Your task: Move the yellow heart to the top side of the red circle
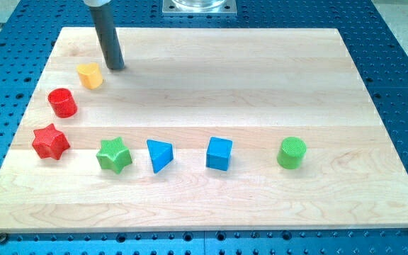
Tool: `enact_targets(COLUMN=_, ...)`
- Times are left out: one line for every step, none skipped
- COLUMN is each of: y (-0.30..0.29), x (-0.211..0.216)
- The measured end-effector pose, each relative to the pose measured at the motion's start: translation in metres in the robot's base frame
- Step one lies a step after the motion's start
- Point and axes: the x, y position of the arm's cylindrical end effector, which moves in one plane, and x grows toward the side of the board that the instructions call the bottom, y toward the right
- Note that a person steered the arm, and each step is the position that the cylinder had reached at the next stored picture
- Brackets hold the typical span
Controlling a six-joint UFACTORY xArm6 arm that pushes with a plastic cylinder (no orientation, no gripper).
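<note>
Pale maple-coloured wooden board [261,71] lies on a blue perforated metal table [395,42], filling most of the view. Seven small plastic blocks sit on it.

Tool: straight dark grey rod [105,32] enters from the view's top left, slightly tilted. My tip [116,68] rests at board level near the top-left corner. It carries nothing and has no jaws; it is a bare rod end.

Task block: yellow heart-shaped block [90,74] sits just to the lower left of my tip, very close; whether they touch cannot be told from this angle. The heart lies above and slightly to the view's right of the red circular cylinder block [62,102], near it but apart, with bare wood between them.

Other blocks:
- red star-shaped block [50,141], below the red cylinder, at the left edge region.
- green star-shaped block [114,154], to the view's right of the red star.
- blue triangular block [159,155], just beside the green star.
- blue cube block [219,153], further right.
- green circular cylinder block [291,153], well apart, rightmost.

The last four form a rough row across the lower half. A grey metal base plate [197,6] shows at the view's top centre.
</note>
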Motion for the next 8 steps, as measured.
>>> enact_targets(y=-0.011, x=0.025)
enact_targets(y=-0.034, x=0.025)
enact_targets(y=-0.039, x=0.024)
enact_targets(y=-0.039, x=0.018)
enact_targets(y=-0.039, x=-0.005)
enact_targets(y=-0.039, x=-0.027)
enact_targets(y=-0.039, x=-0.048)
enact_targets(y=-0.039, x=-0.068)
